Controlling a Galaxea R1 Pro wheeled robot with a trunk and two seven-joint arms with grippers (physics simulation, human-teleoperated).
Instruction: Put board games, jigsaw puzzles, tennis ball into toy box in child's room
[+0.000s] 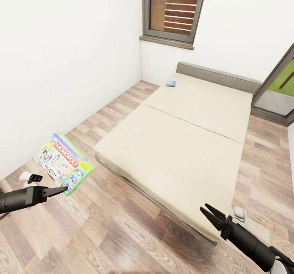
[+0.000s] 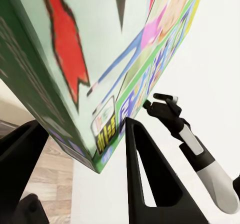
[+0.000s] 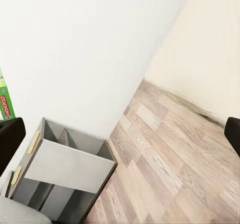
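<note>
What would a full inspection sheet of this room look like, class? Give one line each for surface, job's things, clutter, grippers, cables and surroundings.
Surface: beige bed, bare except for a small blue box near its head.
Job's things: green-edged board game gripped at its corner, held above the wooden floor.
Clutter: grey open-topped unit standing by the wall.
Grippers: left gripper shut on the game; right gripper open, empty.
Cables: nothing seen.
Surroundings: white walls, slatted window, doorway at the right.
</note>
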